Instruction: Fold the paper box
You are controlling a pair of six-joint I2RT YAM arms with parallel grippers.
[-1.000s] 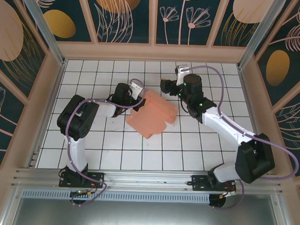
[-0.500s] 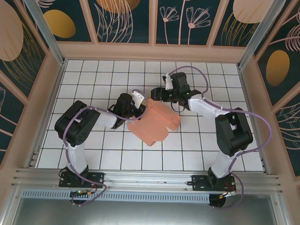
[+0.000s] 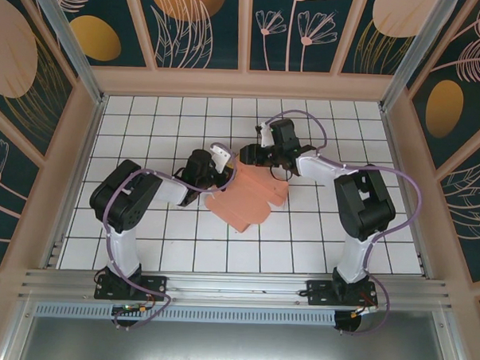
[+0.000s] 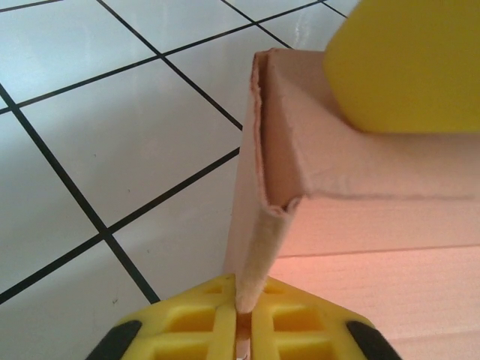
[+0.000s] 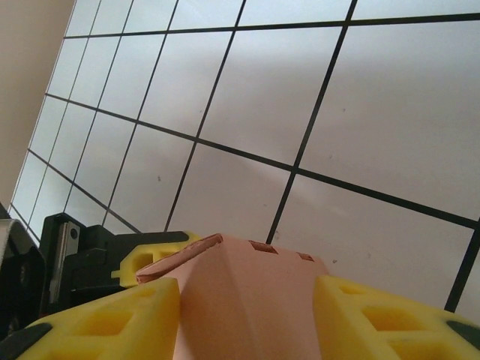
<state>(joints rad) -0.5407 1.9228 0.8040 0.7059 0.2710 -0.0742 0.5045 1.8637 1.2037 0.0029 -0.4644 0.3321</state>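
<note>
Looking over the tiled table point(image 3: 301, 238), we see the paper box point(image 3: 251, 192) mid-table btwn both arms, partly folded. Left gripper point(image 4: 244, 334) pinches a box wall's edge, jaws narrow. Right gripper point(image 5: 247, 300) straddles a folded corner, medium-wide; can't tell if it's squeezing.

Nothing here can be read. There are no words, numbers or brand marks on the paper box point(image 3: 247, 198), the tiled counter point(image 3: 147, 120) or the leaf-patterned walls point(image 3: 199, 27).
</note>
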